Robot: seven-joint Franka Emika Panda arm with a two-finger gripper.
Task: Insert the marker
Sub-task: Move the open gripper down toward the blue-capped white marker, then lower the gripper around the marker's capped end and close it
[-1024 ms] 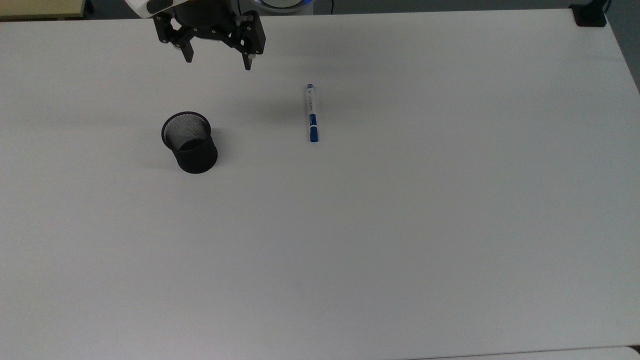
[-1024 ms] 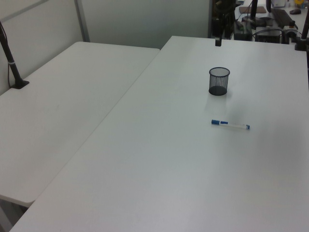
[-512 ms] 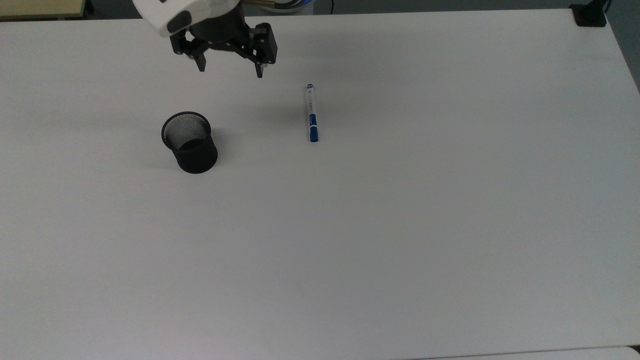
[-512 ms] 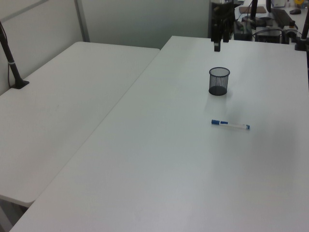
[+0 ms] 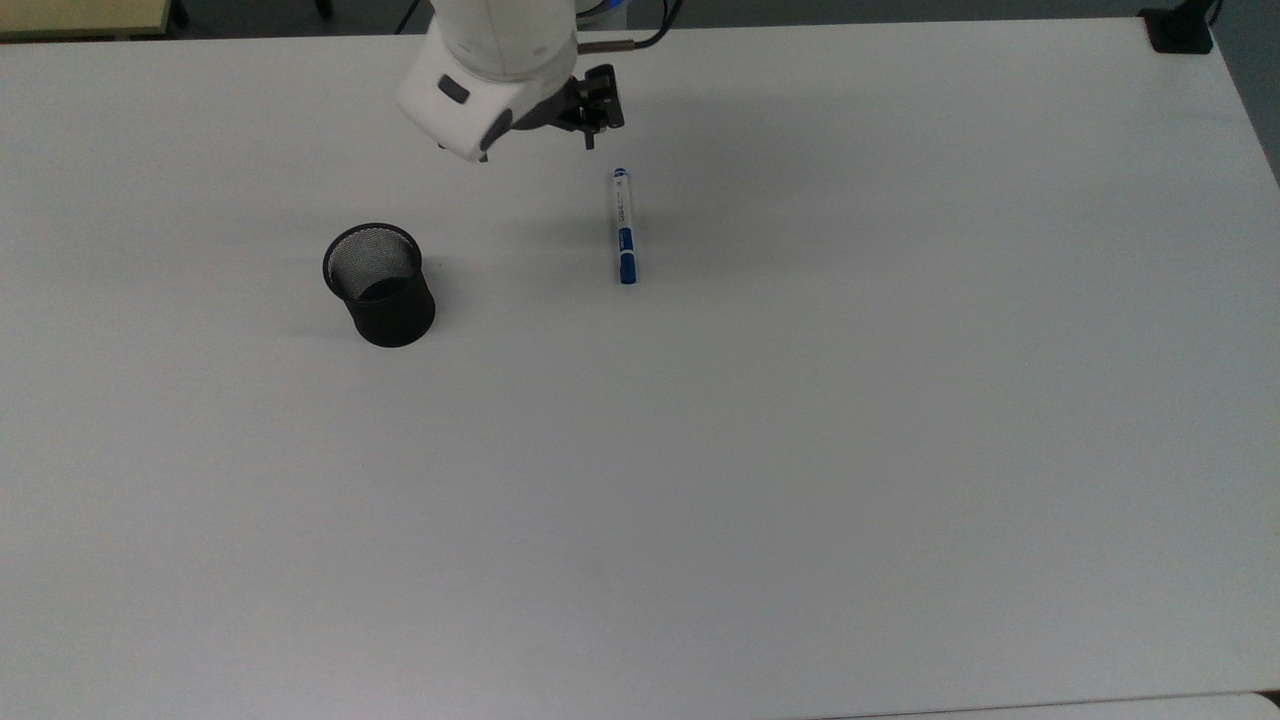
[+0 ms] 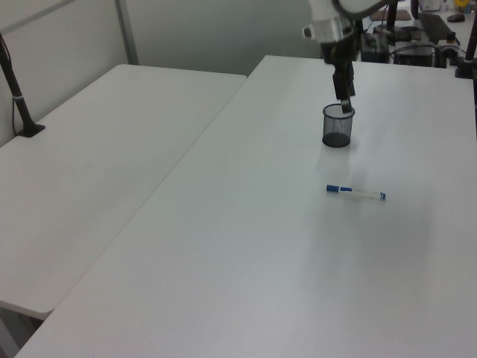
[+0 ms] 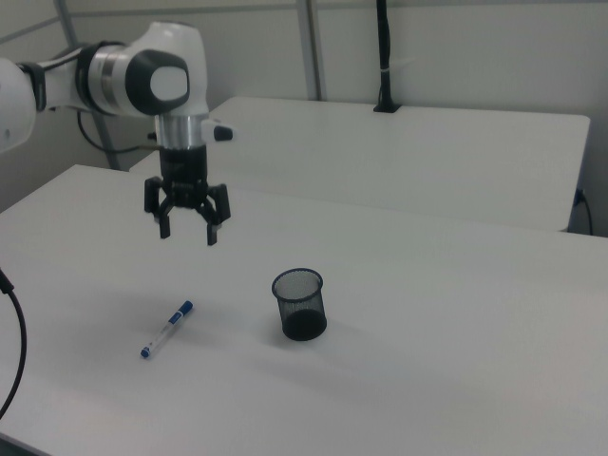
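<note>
The marker (image 5: 625,225) lies flat on the white table (image 5: 800,450), white barrel with a blue cap toward the top view's bottom. It also shows in the left view (image 6: 355,192) and the right view (image 7: 166,330). The black mesh cup (image 5: 380,285) (image 7: 299,304) (image 6: 337,125) stands upright to the top view's left of the marker. My gripper (image 7: 187,234) (image 6: 346,104) hangs in the air, open and holding nothing. In the top view the white wrist covers most of it, and one finger (image 5: 590,138) shows just up and left of the marker's small end.
A second white table (image 6: 112,142) adjoins this one. A black clamp post (image 7: 384,57) (image 6: 19,104) stands at its far edge. Another black clamp (image 5: 1180,30) sits at the top view's upper right corner. A dark cable (image 7: 14,361) hangs at the right view's left edge.
The gripper moved to the top view's right, from behind the cup to near the marker's upper end, and the wrist turned. It stayed open. Marker and cup did not move.
</note>
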